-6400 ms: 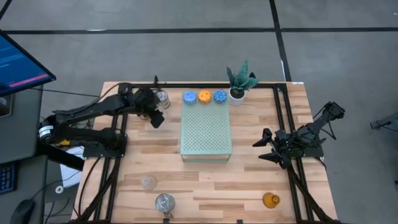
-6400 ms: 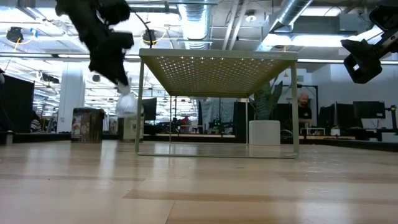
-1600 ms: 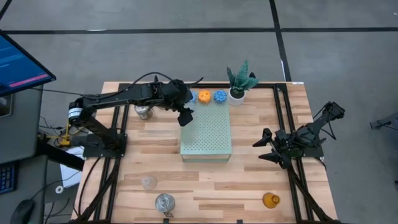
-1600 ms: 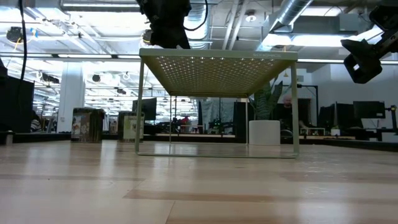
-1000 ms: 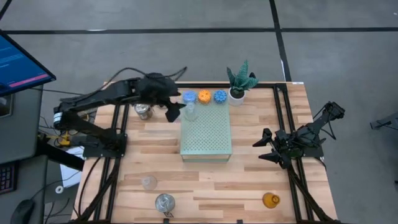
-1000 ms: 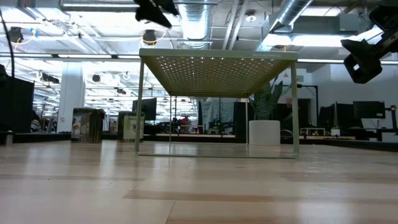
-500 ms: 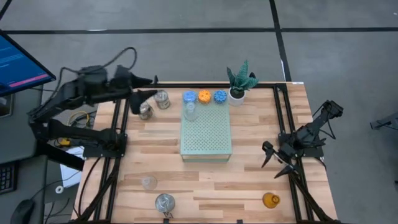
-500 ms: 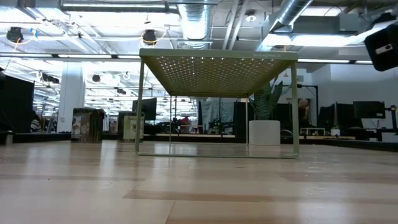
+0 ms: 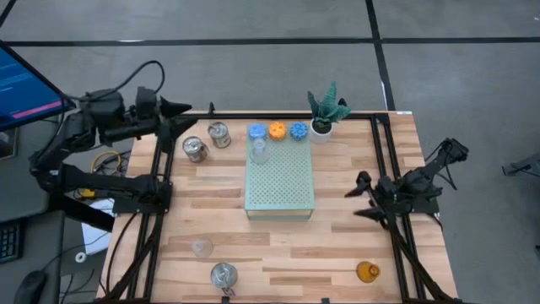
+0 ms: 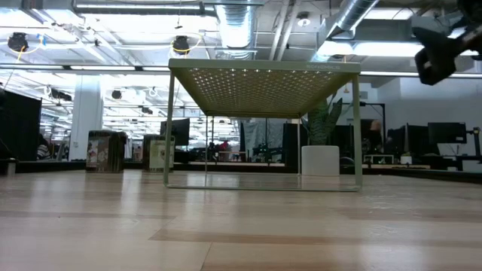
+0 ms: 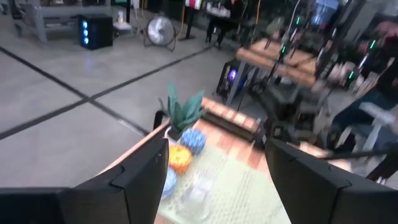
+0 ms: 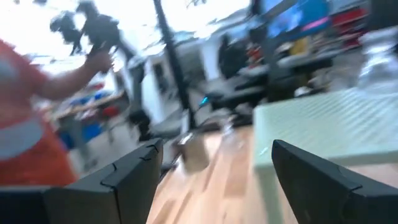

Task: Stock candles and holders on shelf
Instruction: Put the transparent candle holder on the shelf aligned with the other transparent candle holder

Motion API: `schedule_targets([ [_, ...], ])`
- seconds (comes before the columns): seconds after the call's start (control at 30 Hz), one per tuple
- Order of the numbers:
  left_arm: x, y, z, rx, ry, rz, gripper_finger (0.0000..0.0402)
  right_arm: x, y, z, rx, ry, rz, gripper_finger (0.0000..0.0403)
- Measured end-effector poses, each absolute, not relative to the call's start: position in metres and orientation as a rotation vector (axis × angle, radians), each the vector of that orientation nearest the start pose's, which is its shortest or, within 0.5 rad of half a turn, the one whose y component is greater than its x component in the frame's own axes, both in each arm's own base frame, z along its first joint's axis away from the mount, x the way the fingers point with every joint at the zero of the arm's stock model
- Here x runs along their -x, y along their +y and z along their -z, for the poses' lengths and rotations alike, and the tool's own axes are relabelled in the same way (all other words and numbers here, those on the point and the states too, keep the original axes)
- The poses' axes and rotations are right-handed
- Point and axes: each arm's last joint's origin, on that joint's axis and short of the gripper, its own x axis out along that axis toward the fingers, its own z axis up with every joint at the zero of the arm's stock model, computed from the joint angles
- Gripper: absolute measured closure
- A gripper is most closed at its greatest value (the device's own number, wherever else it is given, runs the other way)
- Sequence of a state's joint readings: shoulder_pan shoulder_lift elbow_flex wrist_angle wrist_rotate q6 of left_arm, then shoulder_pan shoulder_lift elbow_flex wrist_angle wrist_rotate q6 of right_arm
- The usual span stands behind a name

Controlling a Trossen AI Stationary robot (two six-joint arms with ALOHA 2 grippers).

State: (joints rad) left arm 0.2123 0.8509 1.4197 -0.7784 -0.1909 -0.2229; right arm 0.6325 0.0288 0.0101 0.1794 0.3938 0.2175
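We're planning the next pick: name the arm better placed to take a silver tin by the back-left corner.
Left. The left gripper hangs open just beyond the two silver tins; the right gripper waits across the shelf.

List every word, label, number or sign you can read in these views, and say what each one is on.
None can be read.
Blue monitor screen at the high view's left edge: pink band and lines of text, too small to read.
Two shiny silver round tins on the wooden table: no legible label.
Pale mint-green perforated shelf: holes only, no print.
Background boxes in the low view: markings blurred.
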Motion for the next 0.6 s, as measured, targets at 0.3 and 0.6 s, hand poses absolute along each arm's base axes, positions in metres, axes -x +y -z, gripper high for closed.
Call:
schedule_targets([
  [0.3,-0.119,0.031,-0.444,0.236,0.261,-0.435,0.0133,-0.081,0.028,-0.206,-0.457,-0.383,0.070,0.0111],
  [0.6,-0.123,0.031,-0.429,0.335,0.296,-0.403,0.0133,-0.073,0.013,-0.225,-0.664,-0.543,0.262,0.0111],
])
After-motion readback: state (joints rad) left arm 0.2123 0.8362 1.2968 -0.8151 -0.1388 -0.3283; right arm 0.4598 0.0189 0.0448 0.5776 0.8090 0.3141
